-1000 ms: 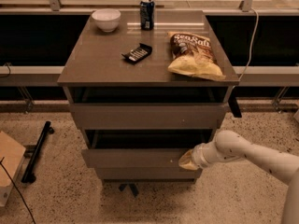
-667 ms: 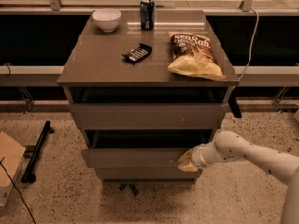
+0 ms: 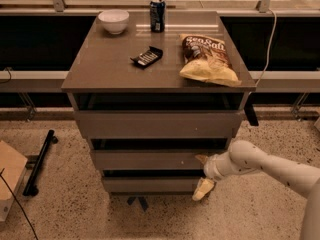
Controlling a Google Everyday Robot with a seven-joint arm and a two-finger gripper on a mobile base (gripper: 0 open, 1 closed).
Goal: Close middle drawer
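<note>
The middle drawer is the second of three grey-brown fronts in the cabinet. It stands a little out, with a dark gap above its top edge. My gripper is at the right end of that front, on a white arm that comes in from the right. It is open and holds nothing. One finger touches the drawer front and the other hangs down in front of the lowest drawer.
The top drawer also stands slightly out. On the cabinet top are a white bowl, a can, a small black object and a chip bag. A black bar and cardboard lie on the floor at left.
The middle drawer has slid inward towards the cabinet, and the gripper has opened wider. The lowest drawer front now shows more.
</note>
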